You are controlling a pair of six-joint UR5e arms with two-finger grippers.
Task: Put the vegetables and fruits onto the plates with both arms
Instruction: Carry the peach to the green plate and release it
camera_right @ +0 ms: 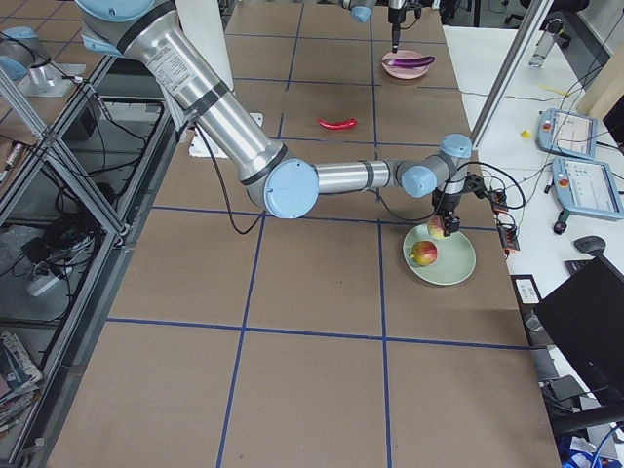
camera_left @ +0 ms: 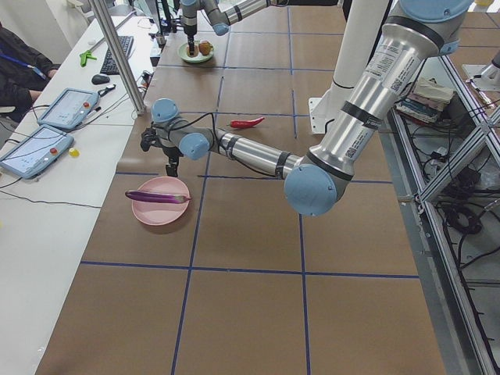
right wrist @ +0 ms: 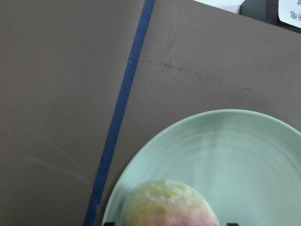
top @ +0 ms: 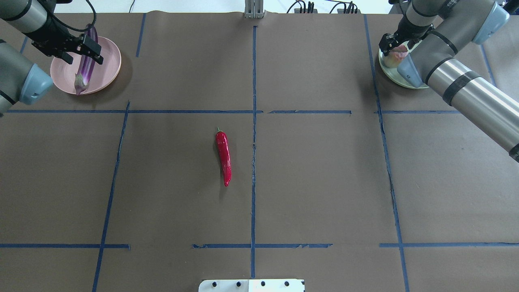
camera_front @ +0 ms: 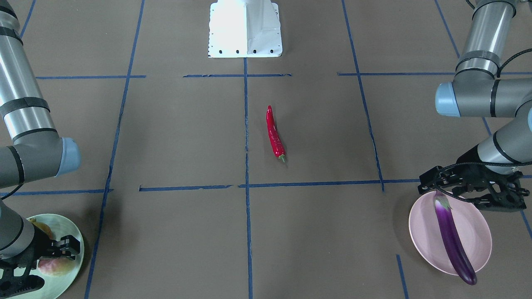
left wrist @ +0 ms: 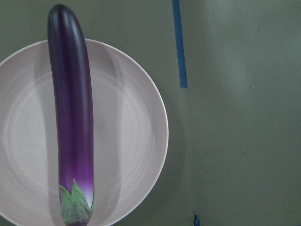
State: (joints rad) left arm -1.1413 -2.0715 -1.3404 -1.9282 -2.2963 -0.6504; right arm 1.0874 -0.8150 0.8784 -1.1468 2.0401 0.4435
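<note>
**Clear both plates cleanly, then send the left arm for the chili**

Judging by the layout, three items are placed and one is left. The eggplant [left wrist: 73,108] lies loose across the pink plate [left wrist: 127,141], its rounded end overhanging the rim. The left tool [camera_front: 467,192] hangs above its cap end, spread open and holding nothing.

On the mint-green plate [right wrist: 244,155] sit a pomegranate [camera_right: 422,253] and a peach [right wrist: 169,205]. The right tool [top: 391,44] has a finger on either side of the peach, and is opening to release it.

The red chili pepper [top: 223,157] lies alone on the worktop [top: 324,182]. In the overhead view its stem points to 12 o'clock and its tip to 6. It is just on the robot's left of the centre tape line [top: 253,162]. From the chili, the pink plate is at about 10 o'clock and the green plate at about 2.

- **Lift away:** Raise both tools straight up. A sideways drag could roll the peach or tip the overhanging eggplant.
- **Pick:** The left arm suits the chili. Set its jaws at 3 and 9 o'clock across the thick upper half, since the glossy taper may slip.
- **Place:** Lay the chili parallel to the eggplant on the bare part of the pink plate, at 3 o'clock of the eggplant in the left wrist view.
</note>
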